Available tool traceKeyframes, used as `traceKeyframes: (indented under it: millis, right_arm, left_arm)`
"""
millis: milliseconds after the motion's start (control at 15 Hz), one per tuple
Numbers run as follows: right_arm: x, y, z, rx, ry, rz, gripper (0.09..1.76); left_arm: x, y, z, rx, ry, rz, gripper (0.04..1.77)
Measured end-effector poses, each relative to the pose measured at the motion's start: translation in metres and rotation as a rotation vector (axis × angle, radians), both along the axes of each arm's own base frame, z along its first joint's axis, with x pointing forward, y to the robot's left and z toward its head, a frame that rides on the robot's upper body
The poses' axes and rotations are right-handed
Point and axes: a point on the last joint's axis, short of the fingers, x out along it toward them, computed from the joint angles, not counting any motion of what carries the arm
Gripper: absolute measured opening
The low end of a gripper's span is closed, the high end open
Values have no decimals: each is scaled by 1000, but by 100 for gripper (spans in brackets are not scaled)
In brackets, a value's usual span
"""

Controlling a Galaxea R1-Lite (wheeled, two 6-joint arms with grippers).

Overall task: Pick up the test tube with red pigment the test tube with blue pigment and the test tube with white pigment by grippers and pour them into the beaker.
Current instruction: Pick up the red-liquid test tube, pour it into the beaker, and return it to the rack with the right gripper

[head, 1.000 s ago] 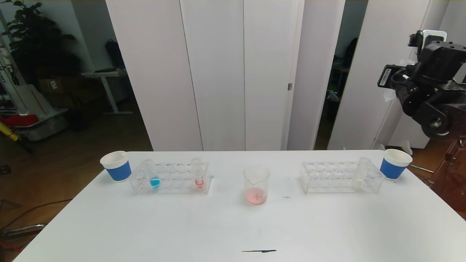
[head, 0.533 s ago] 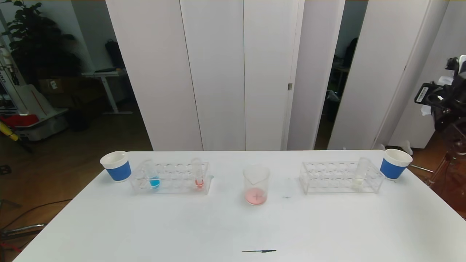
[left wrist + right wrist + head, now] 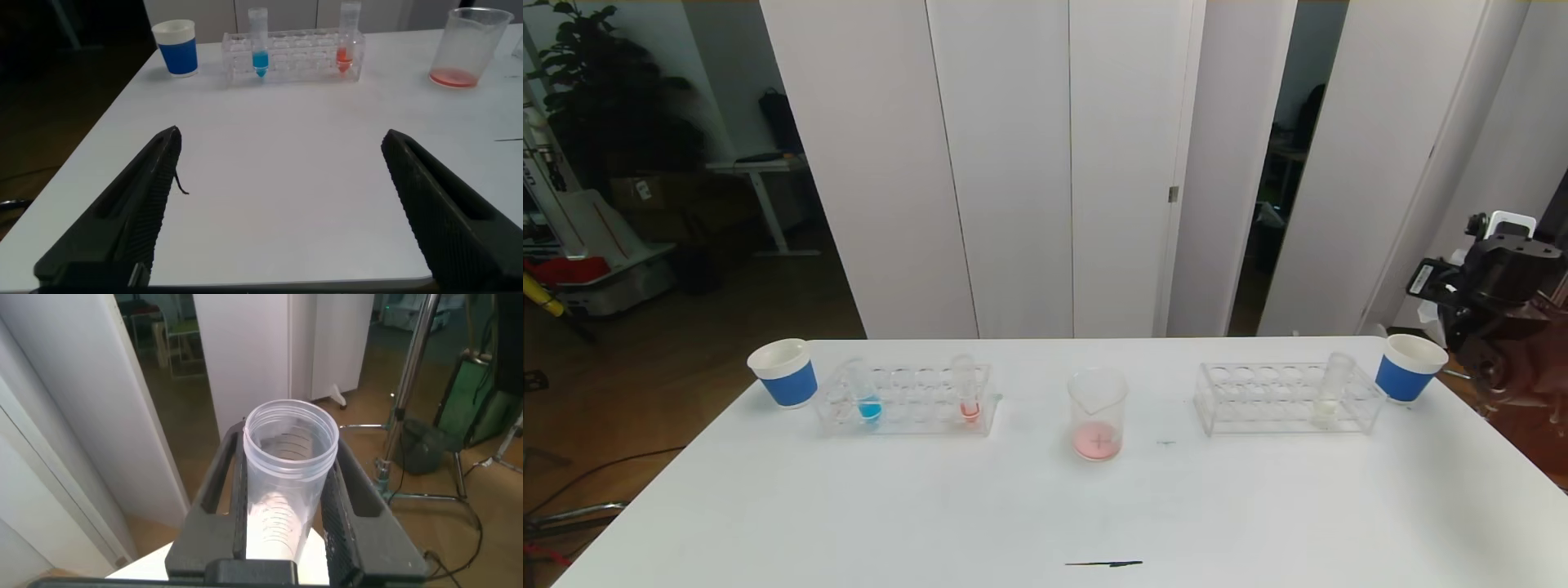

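The right claw (image 3: 286, 498) is hanging off the right edge of the worktop (image 3: 1045, 506), raised above it, and its fingers are clamped on a clear graduated tube (image 3: 290, 474) that is standing mouth-up between them; a pale trace seems to be sitting low in that tube, though the contents are hard to make out. In the head view the right claw (image 3: 1494, 278) is sitting just beyond the right paper cup (image 3: 1409, 367).

Inward from that claw, the right rack (image 3: 1286, 400) is holding the test tube with white pigment (image 3: 1331, 388) upright near its cup end, a pale cream layer resting at its bottom. Farther inward, well apart from the claw, the beaker (image 3: 1098, 412) is standing on the worktop's middle with a shallow pool of pink-red liquid in its base.

The left claw (image 3: 282, 212) is hovering low over the near part of the worktop with its fingers (image 3: 122, 220) spread wide and gripping nothing. Ahead of it, well apart, the left rack (image 3: 294, 65) is carrying the test tube with blue pigment (image 3: 260, 49) and a tube with red pigment (image 3: 348, 45), both upright, each with colour only in its lower end. The left paper cup (image 3: 178, 47) is standing just beside the rack's blue-tube end, and the beaker (image 3: 466, 45) is standing beyond the red-tube end.
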Motion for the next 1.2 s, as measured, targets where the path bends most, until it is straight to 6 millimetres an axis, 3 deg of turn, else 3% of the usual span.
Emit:
traceKeyframes:
  millis: [200, 600, 1200]
  right_arm:
    - [5, 3, -26, 9, 58, 5, 58]
    - [-6, -8, -62, 18, 126, -22, 58]
    - [-8, -13, -75, 26, 162, -33, 58]
  left_arm:
    - [0, 0, 0, 0, 0, 0, 175]
    - [0, 0, 0, 0, 0, 0, 175]
    - [0, 0, 0, 0, 0, 0, 175]
